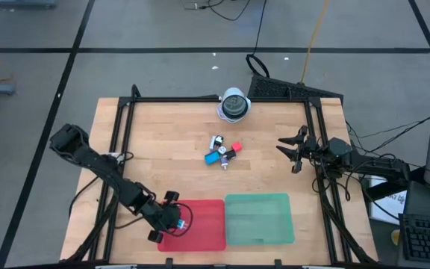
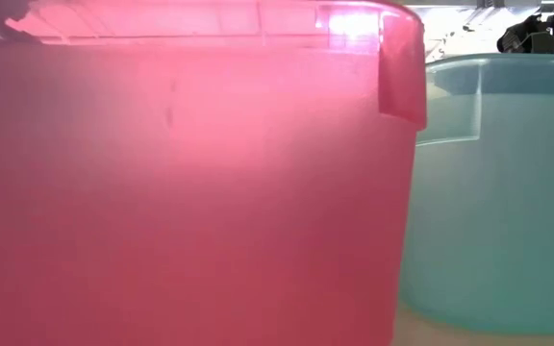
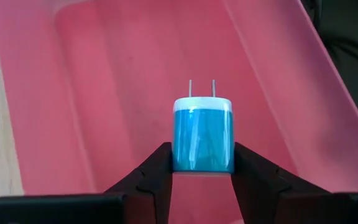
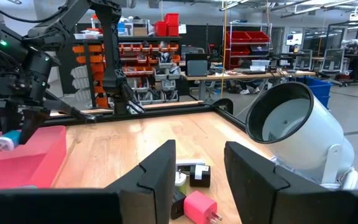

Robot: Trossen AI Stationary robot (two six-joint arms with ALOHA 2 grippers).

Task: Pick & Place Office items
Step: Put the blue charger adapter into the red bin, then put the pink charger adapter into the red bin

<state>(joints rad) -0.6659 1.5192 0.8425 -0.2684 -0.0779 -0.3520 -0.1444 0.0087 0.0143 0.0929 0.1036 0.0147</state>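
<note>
Red plastic fills the low view; at the high view's near edge, the left gripper [image 1: 172, 217] hangs over the red tray [image 1: 207, 237] beside the green tray [image 1: 260, 220], apparently to drop its load, while the right gripper [image 1: 293, 149] waits part open near the remaining office items [image 1: 222, 152]. From the left wrist, both fingers [image 3: 157, 171] clamp a blue plug adapter [image 3: 204, 135] by its sides, white-capped, prongs pointing away; the right wrist view shows part-open jaws above a pink adapter [image 4: 201, 208].
</note>
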